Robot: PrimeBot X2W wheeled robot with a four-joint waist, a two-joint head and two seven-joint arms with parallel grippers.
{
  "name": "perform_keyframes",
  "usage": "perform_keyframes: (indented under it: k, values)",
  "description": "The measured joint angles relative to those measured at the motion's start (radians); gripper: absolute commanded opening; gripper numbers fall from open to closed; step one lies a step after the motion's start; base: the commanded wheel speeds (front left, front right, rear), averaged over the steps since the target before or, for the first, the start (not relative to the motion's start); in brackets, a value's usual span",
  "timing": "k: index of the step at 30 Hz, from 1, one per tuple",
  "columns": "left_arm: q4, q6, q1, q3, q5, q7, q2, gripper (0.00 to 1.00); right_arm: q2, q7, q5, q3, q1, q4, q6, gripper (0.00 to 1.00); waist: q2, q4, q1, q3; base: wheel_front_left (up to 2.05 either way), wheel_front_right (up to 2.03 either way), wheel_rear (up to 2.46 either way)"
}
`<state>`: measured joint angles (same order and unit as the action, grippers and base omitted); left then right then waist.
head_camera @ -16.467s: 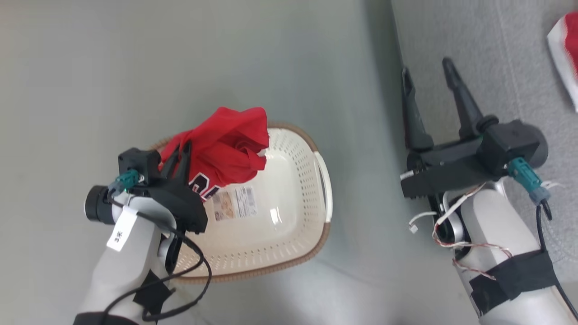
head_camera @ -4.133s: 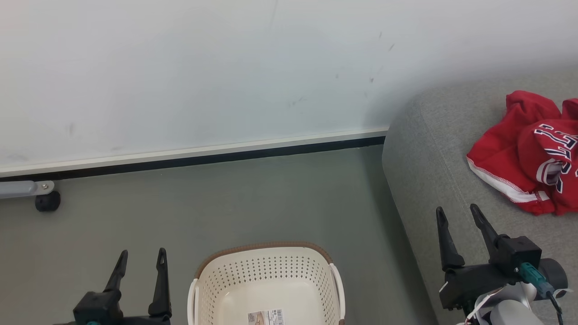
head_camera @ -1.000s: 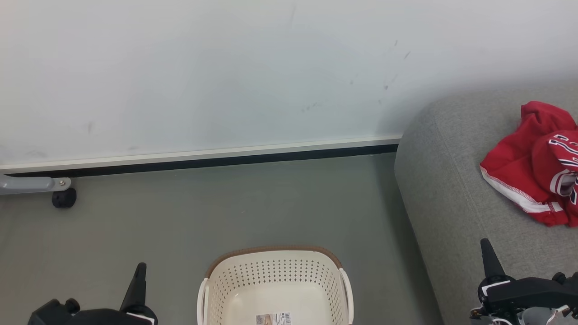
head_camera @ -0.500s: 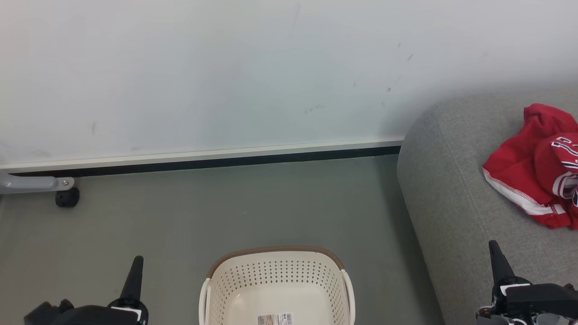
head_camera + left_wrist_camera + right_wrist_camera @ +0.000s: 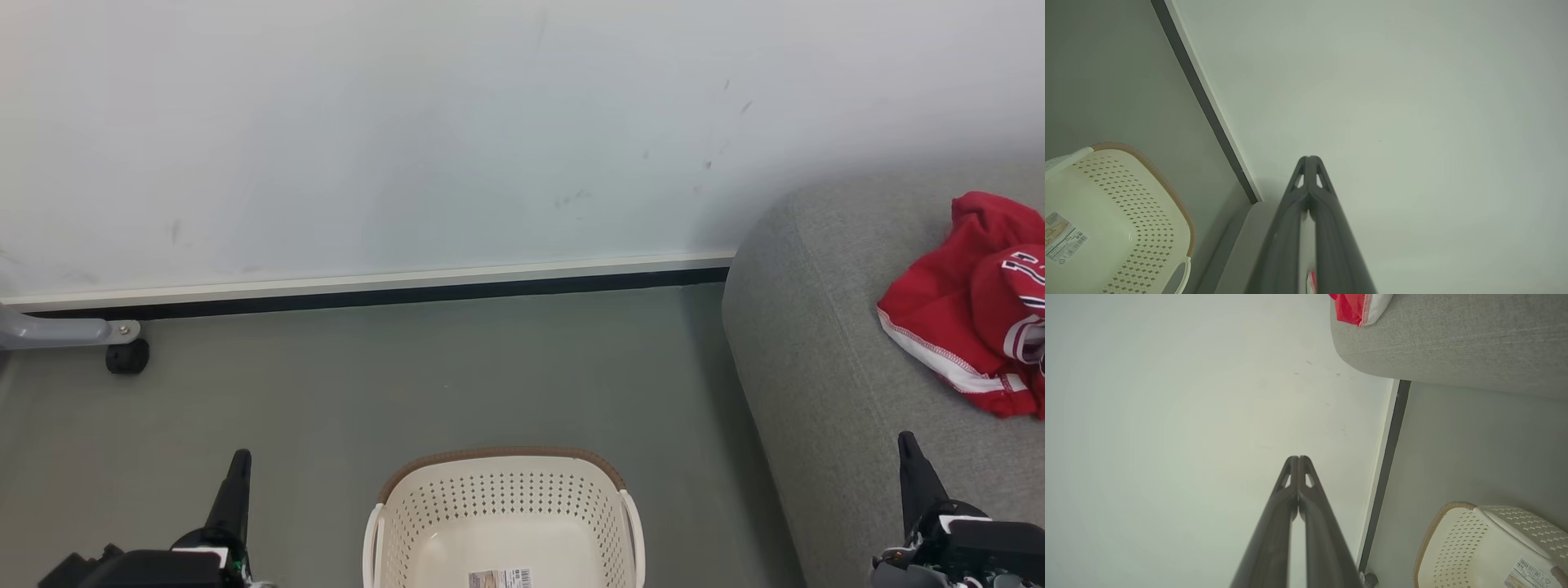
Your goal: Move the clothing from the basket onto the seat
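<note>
Grey floor meets white wall; sofa at right carries the jersey, basket bottom centre. My left tool and right tool are pressed together.

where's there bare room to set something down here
The sofa is bare between its rounded left edge and the red jersey. The floor is open between the baseboard and the basket. The basket is bare inside but for its label. Crowded: the sofa's right side, under the jersey.
</note>
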<state>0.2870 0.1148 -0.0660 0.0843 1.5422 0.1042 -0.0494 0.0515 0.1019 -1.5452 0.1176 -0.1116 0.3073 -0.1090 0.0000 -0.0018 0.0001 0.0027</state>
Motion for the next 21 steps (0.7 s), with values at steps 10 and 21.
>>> perform_keyframes:
  k: [10,21]
  values:
    - [0.006,0.008,-0.013,0.007,0.058,0.009,0.007,0.00,-0.007,0.012,-0.050,0.016,0.002,-0.003,-0.011,0.00,0.0000,0.002,0.0000,-0.001,0.00,0.00,0.00]
    - [0.007,0.009,-0.013,0.007,0.058,0.009,0.007,0.00,-0.007,0.012,-0.050,0.016,0.002,-0.004,-0.011,0.00,0.0000,0.002,0.0000,-0.001,0.00,0.00,0.00]
